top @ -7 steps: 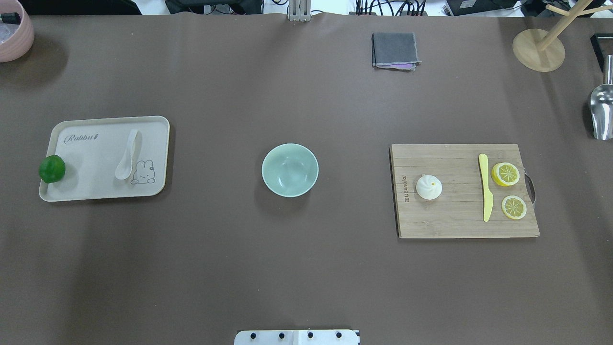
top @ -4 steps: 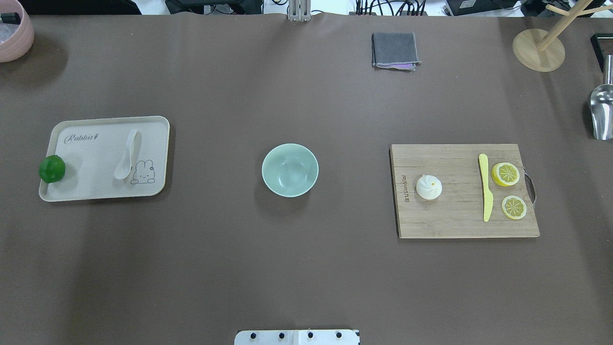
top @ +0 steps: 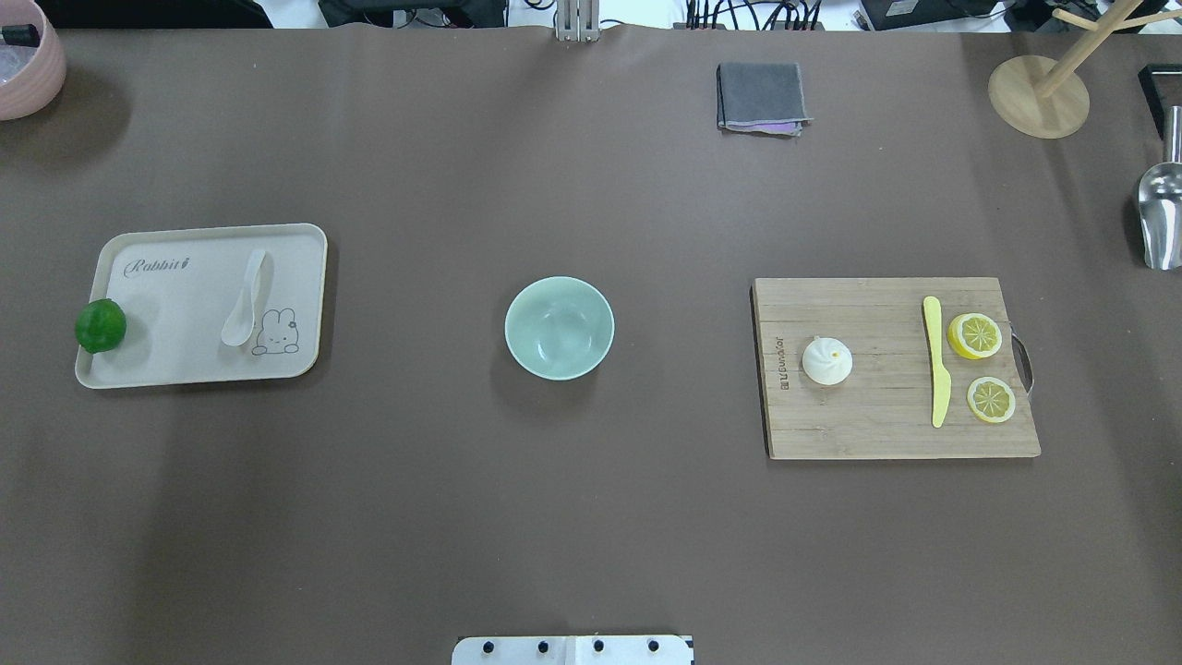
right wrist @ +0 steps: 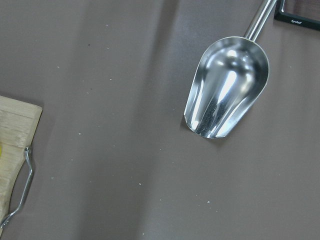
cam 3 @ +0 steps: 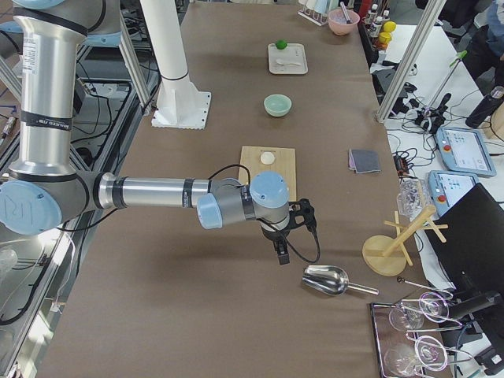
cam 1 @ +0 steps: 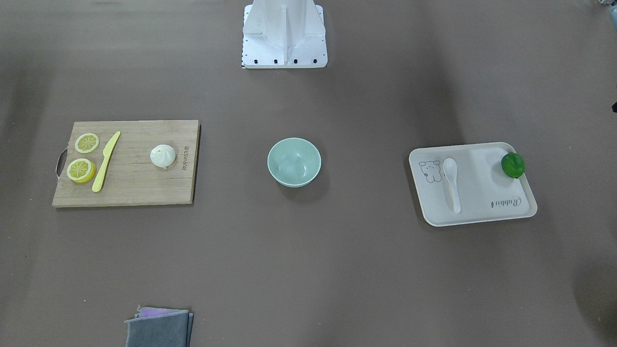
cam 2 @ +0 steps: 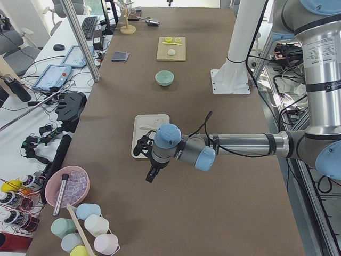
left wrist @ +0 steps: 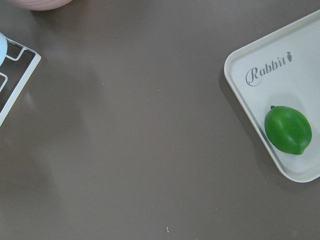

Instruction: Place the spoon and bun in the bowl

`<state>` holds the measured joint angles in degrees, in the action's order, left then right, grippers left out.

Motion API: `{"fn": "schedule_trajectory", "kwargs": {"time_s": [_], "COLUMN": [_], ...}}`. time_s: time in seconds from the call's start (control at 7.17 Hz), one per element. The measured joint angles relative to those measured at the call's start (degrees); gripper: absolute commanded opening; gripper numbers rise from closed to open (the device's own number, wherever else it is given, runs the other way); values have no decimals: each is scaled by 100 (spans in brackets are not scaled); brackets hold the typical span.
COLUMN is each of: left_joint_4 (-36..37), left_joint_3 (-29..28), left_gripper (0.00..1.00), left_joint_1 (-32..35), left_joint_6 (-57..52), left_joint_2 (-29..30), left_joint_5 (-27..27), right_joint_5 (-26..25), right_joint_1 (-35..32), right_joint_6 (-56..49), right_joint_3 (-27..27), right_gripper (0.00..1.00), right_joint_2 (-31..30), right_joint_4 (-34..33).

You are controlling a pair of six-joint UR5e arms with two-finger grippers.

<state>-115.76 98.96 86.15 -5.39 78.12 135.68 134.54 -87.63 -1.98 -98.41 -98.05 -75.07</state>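
Note:
The white spoon (top: pixel 246 300) lies on the beige tray (top: pixel 175 356) at the left; it also shows in the front view (cam 1: pixel 451 183). The white bun (top: pixel 826 360) sits on the wooden cutting board (top: pixel 877 429) at the right. The mint-green bowl (top: pixel 559 328) stands empty at the table's middle. My left gripper (cam 2: pixel 149 176) hangs over bare table beyond the tray's outer end, shown only in the exterior left view. My right gripper (cam 3: pixel 281 253) hangs beyond the board, near the metal scoop. I cannot tell whether either is open or shut.
A green lime (top: pixel 100 325) sits on the tray's edge. A yellow knife (top: pixel 936 360) and two lemon slices (top: pixel 975 335) lie on the board. A metal scoop (right wrist: pixel 227 92), a folded grey cloth (top: pixel 761 96), a wooden stand (top: pixel 1038 95) and a pink bowl (top: pixel 28 65) sit around the edges.

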Motion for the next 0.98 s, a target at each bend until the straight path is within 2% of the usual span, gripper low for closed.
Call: {"fn": "schedule_trajectory", "kwargs": {"time_s": [0.42,0.7,0.98], "left_joint_4": [-206,-193,-173], "left_joint_3": [-31,-9,9], "left_gripper": [97,97,97], "left_joint_1": [-4,-12,-107], "left_joint_6": [122,361,948], "left_joint_2": [2,23,178], "left_joint_5": [-9,-15,-13], "right_joint_5": [146,282,381], "right_joint_1": [9,22,169], "right_joint_6": [-44,-28,393], "right_joint_3": [-29,-4,-79], "right_gripper": [100,100,99], "right_joint_2": [-24,-132,-164], "right_joint_4": [119,421,566]}}
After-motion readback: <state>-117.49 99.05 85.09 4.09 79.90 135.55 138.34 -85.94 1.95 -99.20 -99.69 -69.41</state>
